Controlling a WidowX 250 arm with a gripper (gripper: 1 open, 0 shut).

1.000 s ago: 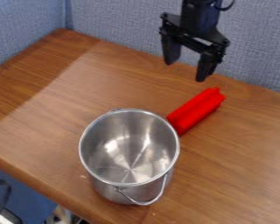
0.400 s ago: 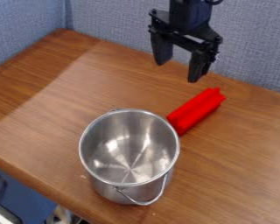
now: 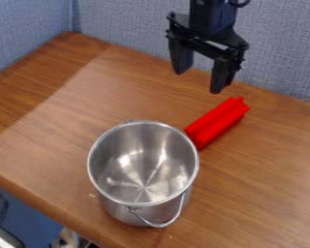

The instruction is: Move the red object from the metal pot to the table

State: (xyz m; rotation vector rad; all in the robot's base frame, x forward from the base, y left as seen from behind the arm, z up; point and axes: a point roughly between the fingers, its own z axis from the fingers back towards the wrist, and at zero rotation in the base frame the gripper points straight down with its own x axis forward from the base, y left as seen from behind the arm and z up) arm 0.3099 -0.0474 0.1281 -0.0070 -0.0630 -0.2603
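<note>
hovering fingers-down behind the metal pot point(image 3: 142, 174), over the far side of the table point(image 3: 67, 107), claw point(image 3: 201, 77) spread apart, red object point(image 3: 217, 122) lying just beyond the pot's rim

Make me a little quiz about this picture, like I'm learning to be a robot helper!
1. True or false: the red block lies on the table.
2. Pick one. The pot is: (a) upright, (b) tipped on its side, (c) upside down.
3. Fill in the word: the gripper hangs above the table with its jaws ____.

Key: 1 true; 2 a; 3 open.
</note>
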